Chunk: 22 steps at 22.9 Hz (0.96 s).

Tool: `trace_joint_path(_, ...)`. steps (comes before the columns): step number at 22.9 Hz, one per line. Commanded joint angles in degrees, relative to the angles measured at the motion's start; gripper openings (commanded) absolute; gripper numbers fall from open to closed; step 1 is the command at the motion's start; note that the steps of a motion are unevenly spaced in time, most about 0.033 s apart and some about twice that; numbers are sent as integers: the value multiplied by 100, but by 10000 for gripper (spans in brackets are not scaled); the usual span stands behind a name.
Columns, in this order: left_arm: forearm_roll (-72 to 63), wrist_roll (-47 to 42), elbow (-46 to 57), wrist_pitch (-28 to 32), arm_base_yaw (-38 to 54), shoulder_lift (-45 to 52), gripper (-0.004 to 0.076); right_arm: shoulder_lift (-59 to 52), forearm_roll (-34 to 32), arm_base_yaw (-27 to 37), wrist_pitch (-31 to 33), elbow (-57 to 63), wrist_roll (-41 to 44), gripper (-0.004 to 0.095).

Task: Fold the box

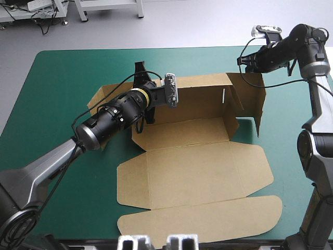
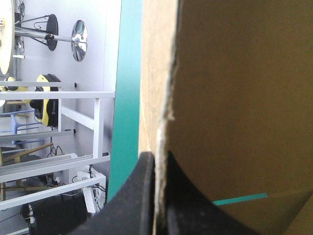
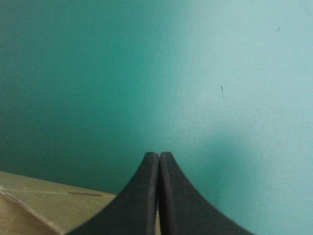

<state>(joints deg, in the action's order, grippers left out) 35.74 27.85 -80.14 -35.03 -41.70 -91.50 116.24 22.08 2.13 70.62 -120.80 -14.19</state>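
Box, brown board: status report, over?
Left gripper jaws shut on brown cut-board box wall. Right gripper shut, empty, over teal-green cover. Far walls raised, lid flat. No obstruction seen.

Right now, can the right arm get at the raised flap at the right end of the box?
Probably yes: the right end effector, shut, sits close beside that flap of the box, nothing between them. It would need to open first.

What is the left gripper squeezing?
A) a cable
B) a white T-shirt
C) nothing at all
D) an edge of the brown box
D: the left gripper is all but shut, with a raised edge of the box caught in it.
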Motion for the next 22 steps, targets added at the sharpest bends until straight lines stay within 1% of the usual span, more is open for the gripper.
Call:
trace_joint_path(1,-8,-164,-97,239,-30,232,-10,-347,189,72,95,150,-154,-20)
trace_joint_path(4,69,-164,-97,287,-30,232,-10,-463,355,76,95,567,-246,-20)
trace_joint_path(5,93,-176,-97,302,-30,232,-10,-567,632,110,95,844,-363,-20)
trace_joint_path(7,93,-189,-97,302,-30,232,-10,-717,899,110,95,1112,-558,-20)
trace_joint_path(9,83,-189,-97,302,-30,232,-10,-908,1004,110,95,1362,-692,-20)
trace_joint_path(10,72,-189,-97,278,-30,232,-10,-1182,1133,110,95,1708,-954,-20)
trace_joint_path(13,72,-214,-97,142,-30,232,-10,-1836,1169,110,23,2439,-1501,-20)
trace_joint_path(15,72,-255,-97,66,-30,232,-10,-2289,1290,110,-379,2914,-1759,-20)
trace_joint_path(16,72,-283,-97,43,-30,232,-10,-2517,1441,110,-601,3212,-1988,-20)
trace_joint_path(17,61,-307,-97,41,-30,232,-10,-2746,1695,110,-892,3603,-2438,-20)
trace_joint_path(19,61,-316,-97,-1,-30,232,-10,-2998,1988,110,-1256,4292,-2861,-20)
trace_joint_path(22,61,-316,-97,-126,-30,232,-10,-3155,2228,110,-1527,4924,-3296,-20)
